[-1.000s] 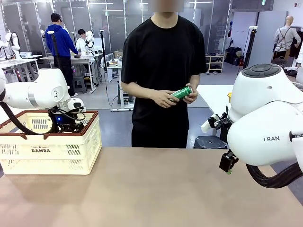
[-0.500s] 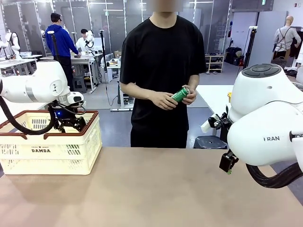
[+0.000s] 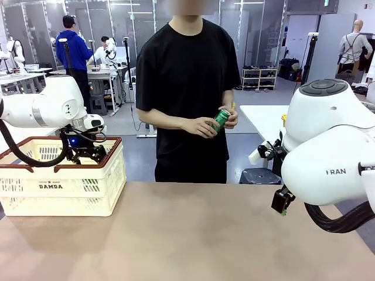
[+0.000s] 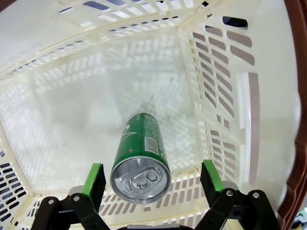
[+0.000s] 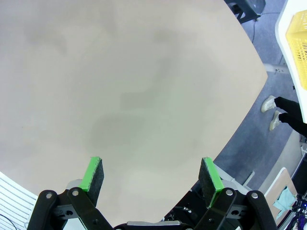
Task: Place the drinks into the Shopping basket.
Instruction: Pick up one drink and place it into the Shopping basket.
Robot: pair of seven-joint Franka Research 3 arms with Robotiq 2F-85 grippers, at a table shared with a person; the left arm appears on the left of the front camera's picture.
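Note:
A green can stands upright on the floor of the Shopping basket, its silver top facing up. My left gripper hangs open above it, a green pad on either side and a gap to the can on both. From the front, the left gripper sits just inside the cream basket at the table's left. The person across the table holds another green can in both hands at waist height. My right gripper is open over bare tabletop, with nothing between its fingers.
The brown tabletop stretches between the basket and my right arm. A yellow mesh basket and the table's curved edge appear in the right wrist view, with someone's shoes on the floor beyond.
My left arm has lifted a little above the basket, with the gripper staying open. The person has shifted slightly to picture left and still holds the green can. The right arm has not moved.

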